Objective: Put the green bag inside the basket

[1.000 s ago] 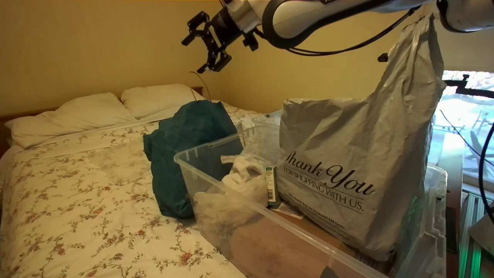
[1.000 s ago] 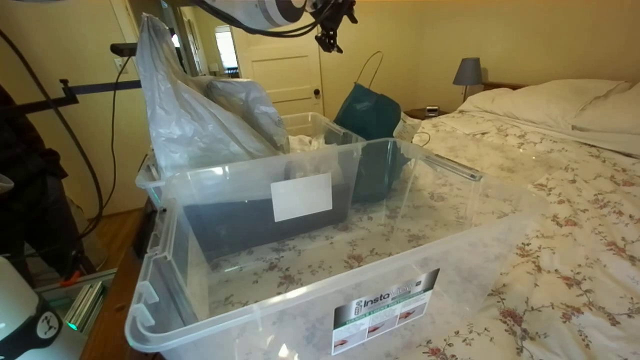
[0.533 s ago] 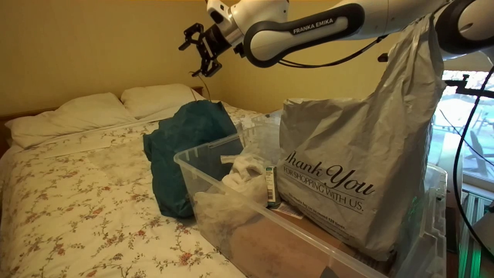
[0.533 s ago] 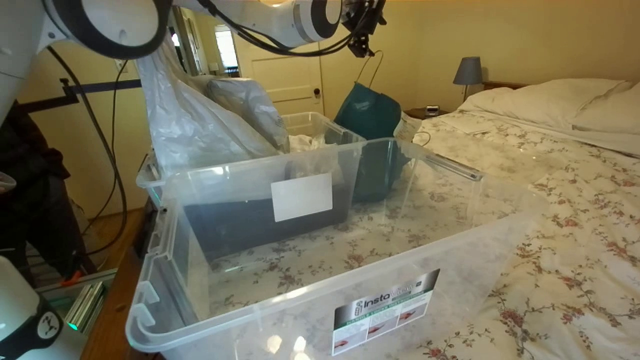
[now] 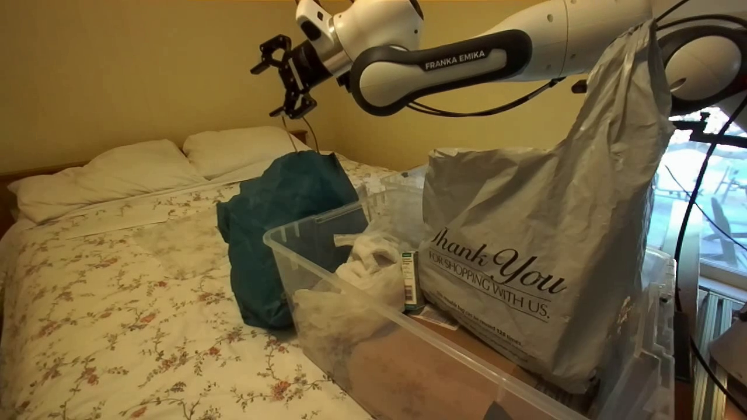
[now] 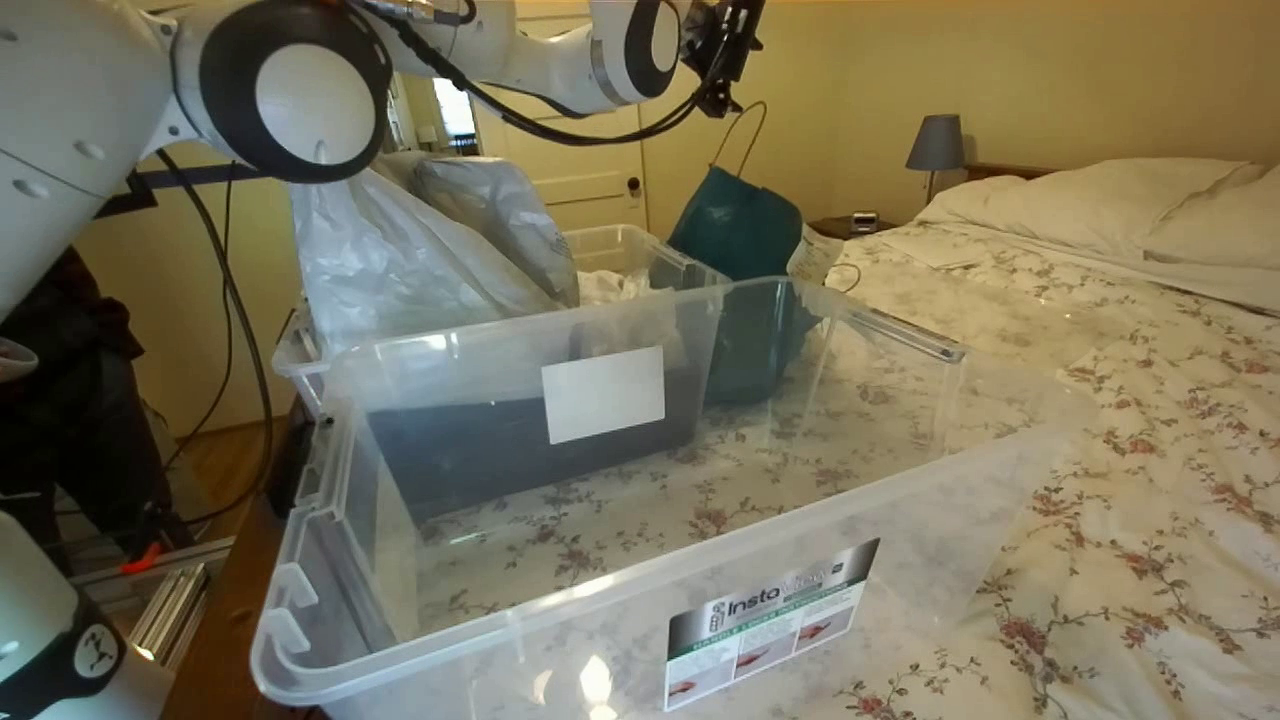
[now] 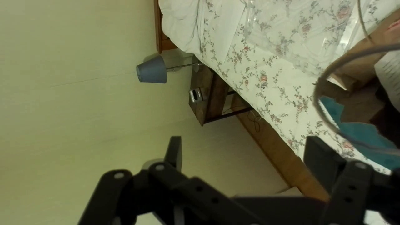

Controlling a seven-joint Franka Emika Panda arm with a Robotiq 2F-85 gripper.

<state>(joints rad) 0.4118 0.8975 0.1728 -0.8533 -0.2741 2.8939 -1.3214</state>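
The green bag is a soft teal bag standing on the bed against a clear bin's end wall. It also shows in an exterior view and partly in the wrist view. Its thin handle sticks up in a loop. My gripper is open and empty above the bag; its lower finger overlaps the handle's top in that view. In the wrist view the gripper has the handle right of its right finger, not between the fingers. A clear plastic bin with an "Insta" label stands nearest that camera, bed pattern showing through.
A second clear bin holds the big grey "Thank You" bag, white crumpled plastic and a small box. Pillows lie at the bed's head. A lamp stands on a nightstand.
The open gripper has moved left and down in one exterior view, right and slightly down in the other, reaching the handle's top. More of the arm shows. The green bag has not moved.
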